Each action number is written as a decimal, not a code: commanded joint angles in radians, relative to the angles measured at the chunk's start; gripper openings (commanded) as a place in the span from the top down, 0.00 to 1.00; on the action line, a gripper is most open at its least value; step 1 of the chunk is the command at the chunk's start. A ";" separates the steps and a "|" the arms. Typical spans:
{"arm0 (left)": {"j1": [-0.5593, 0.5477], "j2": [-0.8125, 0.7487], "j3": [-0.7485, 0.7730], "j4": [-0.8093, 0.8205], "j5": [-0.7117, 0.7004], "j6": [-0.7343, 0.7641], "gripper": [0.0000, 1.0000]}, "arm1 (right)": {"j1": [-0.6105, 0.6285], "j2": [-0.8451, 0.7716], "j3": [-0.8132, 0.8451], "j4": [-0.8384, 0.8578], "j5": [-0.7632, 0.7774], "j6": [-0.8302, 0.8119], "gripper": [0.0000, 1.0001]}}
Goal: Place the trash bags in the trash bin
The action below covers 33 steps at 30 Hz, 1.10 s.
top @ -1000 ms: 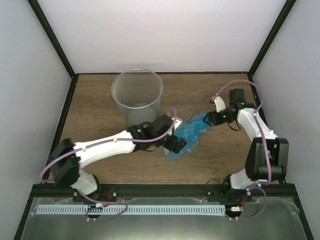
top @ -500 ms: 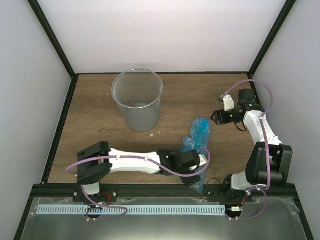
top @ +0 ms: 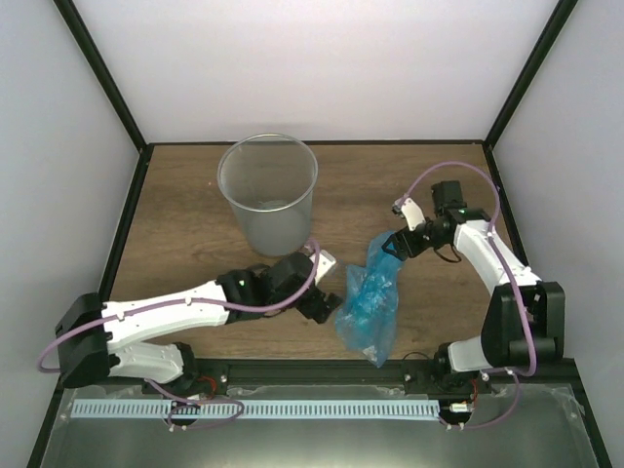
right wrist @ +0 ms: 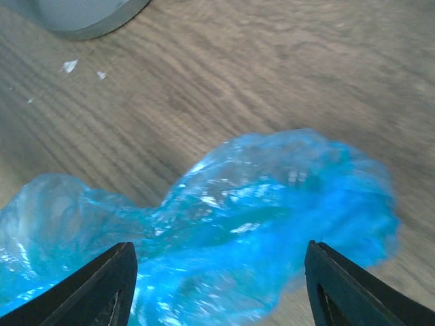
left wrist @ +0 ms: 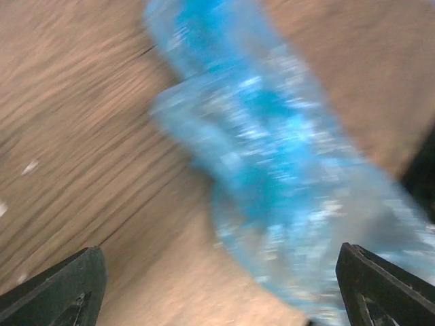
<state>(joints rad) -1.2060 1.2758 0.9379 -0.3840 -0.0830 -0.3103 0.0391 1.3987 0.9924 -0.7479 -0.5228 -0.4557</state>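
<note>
The trash bag (top: 370, 300) is a crumpled, glossy light-blue film lying stretched on the wooden table, from the right gripper down toward the front edge. The trash bin (top: 268, 190), a round translucent grey bucket, stands upright at the back left. My left gripper (top: 325, 302) is just left of the bag, open, with the blurred bag (left wrist: 272, 149) ahead of its wide-apart fingers (left wrist: 61, 285) and nothing gripped. My right gripper (top: 395, 244) hangs open over the bag's far end, and the bag (right wrist: 258, 204) bulges between its spread fingers (right wrist: 102, 285).
The bin's grey base (right wrist: 75, 17) shows at the top left of the right wrist view, with small white flecks (right wrist: 68, 66) on the wood beside it. Black frame posts and white walls close in the table on three sides.
The left gripper has swung from the front edge back to the bag's left side. The bag now lies longer, reaching toward the front. The right gripper has moved left onto the bag's far end.
</note>
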 commanded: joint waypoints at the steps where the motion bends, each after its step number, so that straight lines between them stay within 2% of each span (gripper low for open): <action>1: 0.119 0.005 -0.109 0.021 0.058 -0.125 0.06 | 0.048 0.035 -0.013 0.019 -0.011 0.024 0.31; 4: 0.134 0.022 -0.144 0.086 0.105 -0.142 0.06 | 0.047 0.037 0.001 -0.001 -0.070 0.010 0.33; 7: 0.134 0.078 -0.130 0.062 0.115 -0.137 0.06 | 0.022 0.024 -0.026 0.040 -0.004 -0.028 0.34; 9: 0.134 0.116 -0.103 0.020 0.110 -0.119 0.07 | -0.037 0.043 -0.019 0.030 -0.027 -0.082 0.35; 13: 0.132 0.146 -0.048 -0.081 0.076 -0.105 0.10 | -0.109 0.148 0.127 -0.179 -0.105 -0.147 0.39; 16: 0.130 0.095 -0.111 0.007 0.079 -0.144 0.10 | -0.110 0.131 0.158 -0.219 -0.038 -0.164 0.40; 20: 0.129 0.052 -0.235 0.252 0.128 -0.158 0.09 | -0.110 0.059 0.108 -0.168 0.027 -0.175 0.40; 22: 0.126 0.052 -0.269 0.307 0.093 -0.167 0.10 | -0.110 0.037 0.080 -0.152 0.026 -0.153 0.40; 24: 0.122 0.061 -0.264 0.306 0.068 -0.201 0.10 | -0.107 0.028 0.051 -0.147 0.010 -0.132 0.40; 29: 0.089 0.038 -0.319 0.383 0.134 -0.231 0.10 | -0.054 0.073 0.020 -0.155 0.016 -0.034 0.36; 33: 0.062 0.028 -0.299 0.296 0.066 -0.196 0.11 | 0.013 0.169 0.051 -0.161 -0.024 0.014 0.36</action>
<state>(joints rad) -1.1198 1.3293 0.6380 -0.0868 0.0238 -0.5186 -0.0105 1.4876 1.0168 -0.8974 -0.5098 -0.5106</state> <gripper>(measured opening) 0.896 0.644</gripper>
